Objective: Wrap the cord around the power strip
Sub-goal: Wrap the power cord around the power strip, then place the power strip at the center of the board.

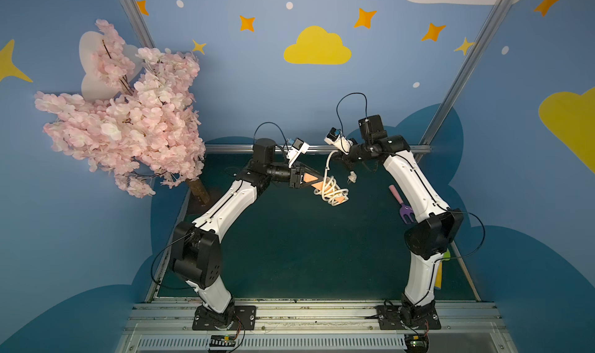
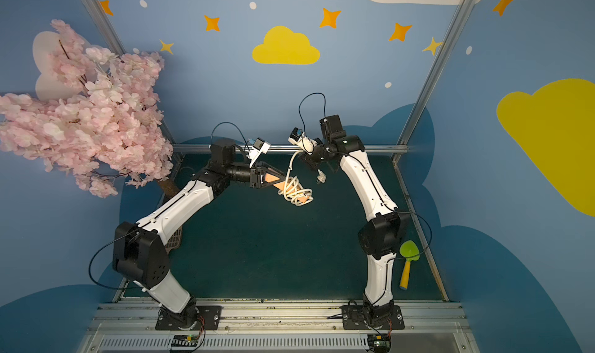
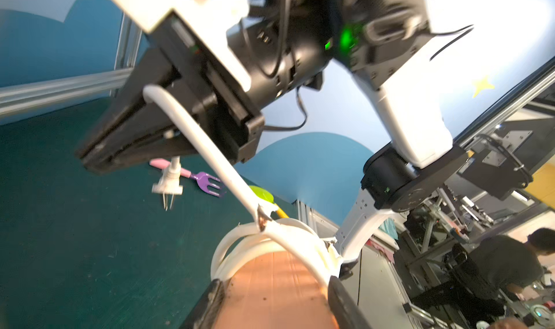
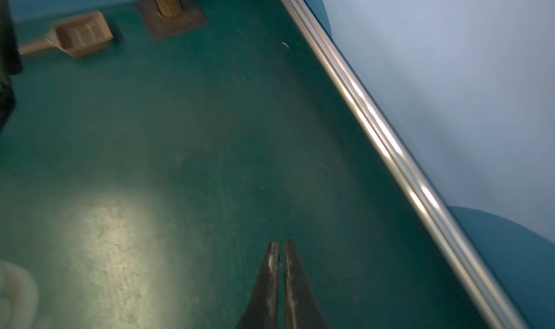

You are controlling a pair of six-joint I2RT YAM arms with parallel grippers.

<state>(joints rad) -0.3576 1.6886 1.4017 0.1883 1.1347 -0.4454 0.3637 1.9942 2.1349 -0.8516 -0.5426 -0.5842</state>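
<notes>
1. The power strip (image 3: 276,282) is off the green mat (image 1: 306,254), up in the air between the two arms. The left gripper (image 1: 312,181) is clamped across one end of it, with a finger on each long side.
2. Done: several turns of the cord (image 1: 328,190) lie around the strip's free half. In both top views they look loose and uneven rather than tight and side by side.
3. Left: a short stretch of cord runs nearly straight from the coil up to the right gripper (image 4: 281,252), and the plug (image 3: 168,186) dangles beneath it. I judge the wrapping mostly done, with only this last stretch and the plug to lay on.
4. The right gripper's fingers are together. The cord goes in on one side and the plug hangs out on the other, so I judge it is pinching the cord. The pinch itself is hidden, and its wrist view shows only bare fingertips.
5. Hard to make out:
   - The turns overlap, so they cannot be counted.
   - Where the cord joins the strip is covered.
   - Both wrist views are blurred in places.
   - The cord's sheath seems torn near the coil in the left wrist view.
   - The right arm partly hides the toy fork (image 1: 405,211) in a top view.
</notes>
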